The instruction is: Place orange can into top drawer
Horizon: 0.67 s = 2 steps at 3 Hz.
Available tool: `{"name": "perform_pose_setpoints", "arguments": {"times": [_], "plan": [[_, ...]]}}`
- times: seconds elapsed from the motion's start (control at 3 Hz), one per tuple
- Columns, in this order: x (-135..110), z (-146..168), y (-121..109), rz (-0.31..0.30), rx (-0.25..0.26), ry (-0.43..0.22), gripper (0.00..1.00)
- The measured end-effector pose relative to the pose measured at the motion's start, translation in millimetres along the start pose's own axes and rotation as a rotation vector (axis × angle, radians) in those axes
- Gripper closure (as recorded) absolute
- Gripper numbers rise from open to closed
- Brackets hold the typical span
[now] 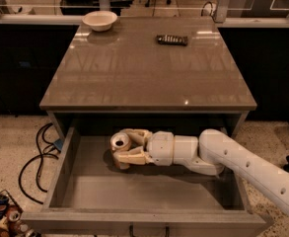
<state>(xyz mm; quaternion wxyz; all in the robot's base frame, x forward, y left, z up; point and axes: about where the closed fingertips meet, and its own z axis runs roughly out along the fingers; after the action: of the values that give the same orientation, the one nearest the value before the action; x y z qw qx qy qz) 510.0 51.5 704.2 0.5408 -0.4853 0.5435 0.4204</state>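
Holding orange can (120,143) upright, tool (118,149) occupies top drawer (134,194).

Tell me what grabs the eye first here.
The white arm reaches into the open drawer from the right, its gripper closed around the orange can in the drawer's rear half. On the table above sit a white bowl at the far left corner and a dark flat object farther right.

No legible text, seemingly
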Motion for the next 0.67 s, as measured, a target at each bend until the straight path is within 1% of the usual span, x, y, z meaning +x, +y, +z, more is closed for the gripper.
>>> {"name": "perform_pose_setpoints", "arguments": {"times": [0.33, 0.67], "plan": [[2.9, 11.4, 11.9, 0.009, -0.025, 0.016, 1.0], [9.2, 18.5, 20.1, 0.025, -0.035, 0.016, 1.0]]}}
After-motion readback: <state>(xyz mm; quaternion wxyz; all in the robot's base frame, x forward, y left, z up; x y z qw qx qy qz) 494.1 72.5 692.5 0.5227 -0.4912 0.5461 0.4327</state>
